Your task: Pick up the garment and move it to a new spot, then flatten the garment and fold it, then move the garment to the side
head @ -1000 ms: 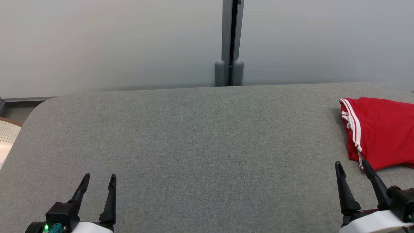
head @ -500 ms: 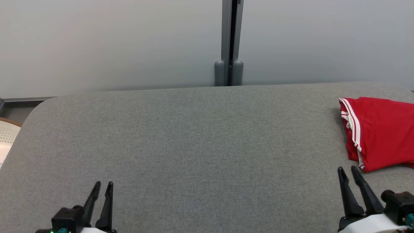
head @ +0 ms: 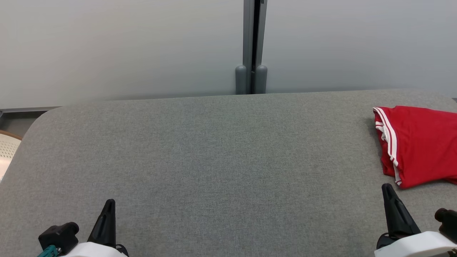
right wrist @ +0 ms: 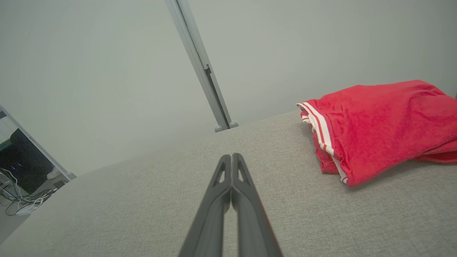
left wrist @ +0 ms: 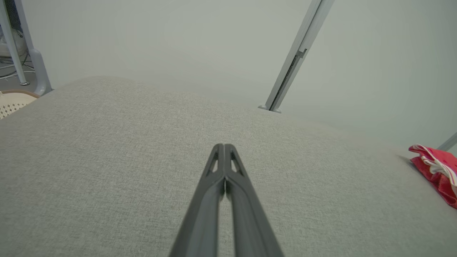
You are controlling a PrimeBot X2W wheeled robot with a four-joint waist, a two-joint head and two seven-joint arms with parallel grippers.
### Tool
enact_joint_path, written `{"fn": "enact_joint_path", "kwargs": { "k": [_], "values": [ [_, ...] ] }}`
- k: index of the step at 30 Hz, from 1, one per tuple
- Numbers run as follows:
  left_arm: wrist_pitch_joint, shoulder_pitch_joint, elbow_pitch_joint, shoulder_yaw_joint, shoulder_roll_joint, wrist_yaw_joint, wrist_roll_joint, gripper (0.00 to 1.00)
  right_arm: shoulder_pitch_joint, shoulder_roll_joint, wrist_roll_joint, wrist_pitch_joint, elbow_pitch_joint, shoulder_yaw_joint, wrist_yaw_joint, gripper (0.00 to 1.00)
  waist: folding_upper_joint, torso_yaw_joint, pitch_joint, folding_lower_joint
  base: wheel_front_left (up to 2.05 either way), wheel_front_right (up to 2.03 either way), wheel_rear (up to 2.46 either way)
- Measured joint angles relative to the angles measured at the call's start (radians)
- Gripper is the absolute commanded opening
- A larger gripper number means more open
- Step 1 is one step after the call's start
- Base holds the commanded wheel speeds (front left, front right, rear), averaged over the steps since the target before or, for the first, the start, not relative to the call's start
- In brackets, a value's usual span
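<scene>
Sitting at 3 o'clock in the head view: red knit garment with white stripe trim (head: 417, 146), folded into a compact stack on the grey fabric-covered tabletop (head: 214, 150) and partly cut off by the frame edge. Its striped hem faces 9 o'clock, toward the bare middle of the table. Right gripper (head: 387, 189) is at 5 o'clock, long dark fingers pressed together, clamping nothing. Its tip is just short of the garment's near corner, with a strip of bare fabric between, so no contact. Left gripper (head: 109, 207) is at 7 o'clock, fingers also together and empty, well apart from the garment. Neither tip touches the tabletop. In the right wrist view the garment lies at 2 o'clock from the closed fingers, its top surface wrinkled. In the left wrist view only the striped end shows, at 3 o'clock. Behind the table at 12 o'clock are pale grey wall panels (head: 125, 46) joined by a grey metal upright (head: 251, 35). A cream perforated basket (head: 7, 150) sits off the table edge at 9 o'clock.
</scene>
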Motion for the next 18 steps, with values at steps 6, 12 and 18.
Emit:
{"fn": "enact_joint_path", "kwargs": {
  "k": [6, 12, 18],
  "values": [
    [0.02, -0.006, 0.003, 0.019, -0.01, -0.011, -0.075, 0.0, -0.013, 0.001, 0.085, 0.006, 0.017, -0.005, 0.0, 0.0, 0.0, -0.002, 0.001, 0.0, 0.0, 0.0, 0.0],
    [0.042, -0.022, 0.005, 0.042, -0.023, -0.026, -0.157, 0.0, -0.029, 0.003, 0.182, 0.01, 0.033, -0.011, 0.0, 0.0, 0.0, -0.004, 0.003, 0.0001, 0.0, 0.0, 0.0],
    [0.062, -0.029, 0.009, 0.061, -0.038, -0.037, -0.234, 0.0, -0.047, 0.004, 0.272, 0.017, 0.052, -0.017, 0.0, 0.0, 0.0, -0.006, 0.004, 0.0, 0.0, 0.0, 0.0]
  ]
}}
